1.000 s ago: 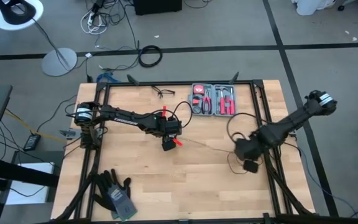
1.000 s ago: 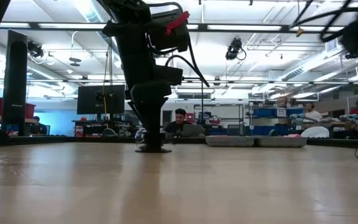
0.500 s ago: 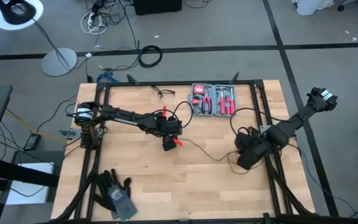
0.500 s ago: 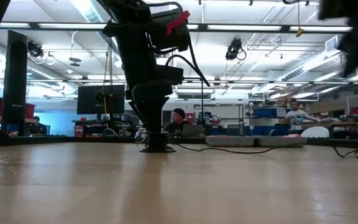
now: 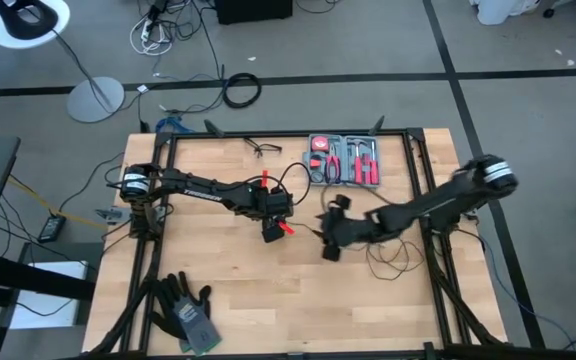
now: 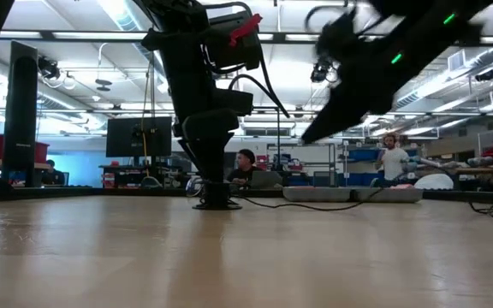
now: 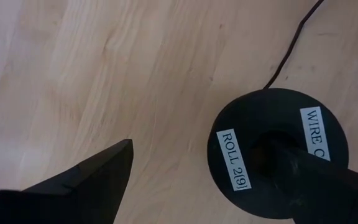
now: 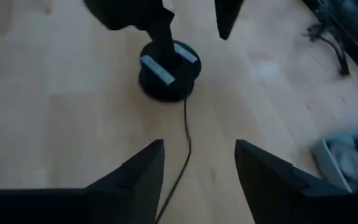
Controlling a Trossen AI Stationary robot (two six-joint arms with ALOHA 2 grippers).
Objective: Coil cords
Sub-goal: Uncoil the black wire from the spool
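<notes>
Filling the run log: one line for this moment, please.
left pincer: open, finger in spool | right pincer: open, above cord | coiling: unfinished

Red tool kit [image 5: 344, 160], gloves [image 5: 183, 310], glasses-like wire item [image 5: 260, 148] on table [image 5: 228, 290]

Bare table [image 5: 268, 300] along the near side, gloves [image 5: 184, 312] at its near left corner, tool case [image 5: 344, 160] on the far edge, left claw [image 5: 271, 228] planted on spool [image 7: 272, 149] mid-table, right claw [image 5: 330, 232] just beside it, cord [image 8: 185, 130] trailing between them, loose cable [image 5: 393, 255] near the right rail
</notes>
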